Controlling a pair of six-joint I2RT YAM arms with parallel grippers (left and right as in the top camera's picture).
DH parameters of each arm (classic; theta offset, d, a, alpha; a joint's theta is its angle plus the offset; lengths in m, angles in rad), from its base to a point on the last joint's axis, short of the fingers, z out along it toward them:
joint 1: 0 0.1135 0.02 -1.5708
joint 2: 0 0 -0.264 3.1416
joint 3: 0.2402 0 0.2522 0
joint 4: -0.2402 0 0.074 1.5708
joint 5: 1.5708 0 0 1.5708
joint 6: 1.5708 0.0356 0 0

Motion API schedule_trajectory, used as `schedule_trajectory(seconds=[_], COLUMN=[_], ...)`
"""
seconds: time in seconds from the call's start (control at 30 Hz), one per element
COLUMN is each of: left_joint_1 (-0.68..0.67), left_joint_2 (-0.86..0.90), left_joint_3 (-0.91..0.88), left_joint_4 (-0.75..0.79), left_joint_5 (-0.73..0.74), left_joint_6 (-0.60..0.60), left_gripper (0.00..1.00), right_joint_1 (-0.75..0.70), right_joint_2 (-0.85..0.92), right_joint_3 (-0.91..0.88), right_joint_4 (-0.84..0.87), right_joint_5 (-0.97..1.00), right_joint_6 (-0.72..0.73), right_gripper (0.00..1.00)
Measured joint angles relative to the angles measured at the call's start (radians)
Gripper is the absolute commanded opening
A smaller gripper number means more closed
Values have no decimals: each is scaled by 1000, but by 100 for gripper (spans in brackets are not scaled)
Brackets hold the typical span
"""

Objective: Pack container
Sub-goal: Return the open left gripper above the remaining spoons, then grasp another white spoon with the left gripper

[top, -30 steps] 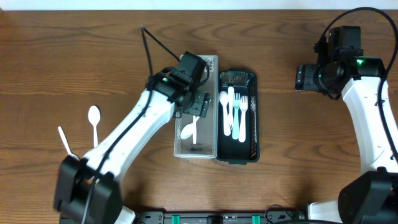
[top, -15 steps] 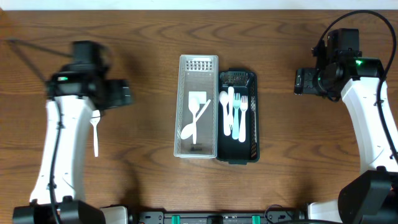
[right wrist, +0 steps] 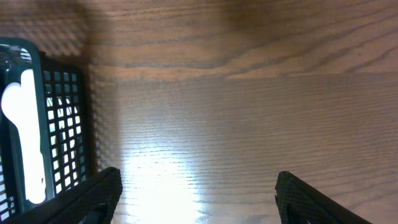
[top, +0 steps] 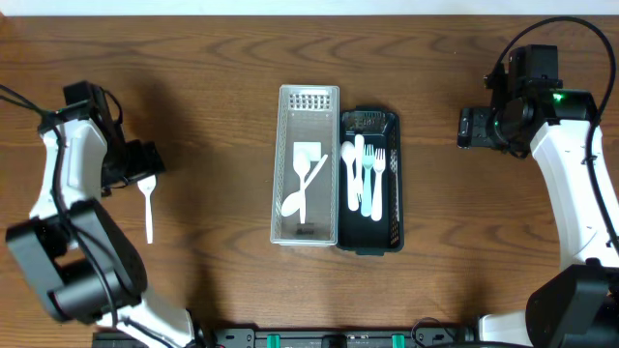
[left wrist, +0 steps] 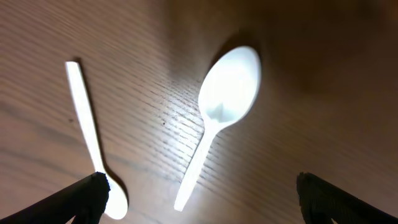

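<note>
White plastic spoon [left wrist: 227, 93] lies loose on the tabletop [left wrist: 323, 74], so I have left fingers [left wrist: 87, 194] spread over it for a pick; right fingers [right wrist: 93, 193] spread too, empty.

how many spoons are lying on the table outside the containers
2. One spoon lies below the left pincer, the second spoon beside it. Only one shows overhead, so the left arm may hide others.
</note>
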Motion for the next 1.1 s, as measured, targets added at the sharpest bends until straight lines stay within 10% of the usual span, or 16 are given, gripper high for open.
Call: schedule_trajectory(seconds=[0.67,0.93,1.1], left_joint_1=[6,7,7], left_joint_2=[207,208,208], left_joint_3=[0,0,0], left_joint_4=[29,19,19], left_joint_5=[94,93,94], left_joint_6=[100,98,106], left_gripper=[100,47,40], right_joint_1=[0,0,0], right_joint_2=[0,0,0], right_joint_3=[0,0,0], right_joint_4=[-8,-10,-13], right_joint_5=[0,0,0], right_joint_6=[0,0,0], right_gripper=[82,82,82])
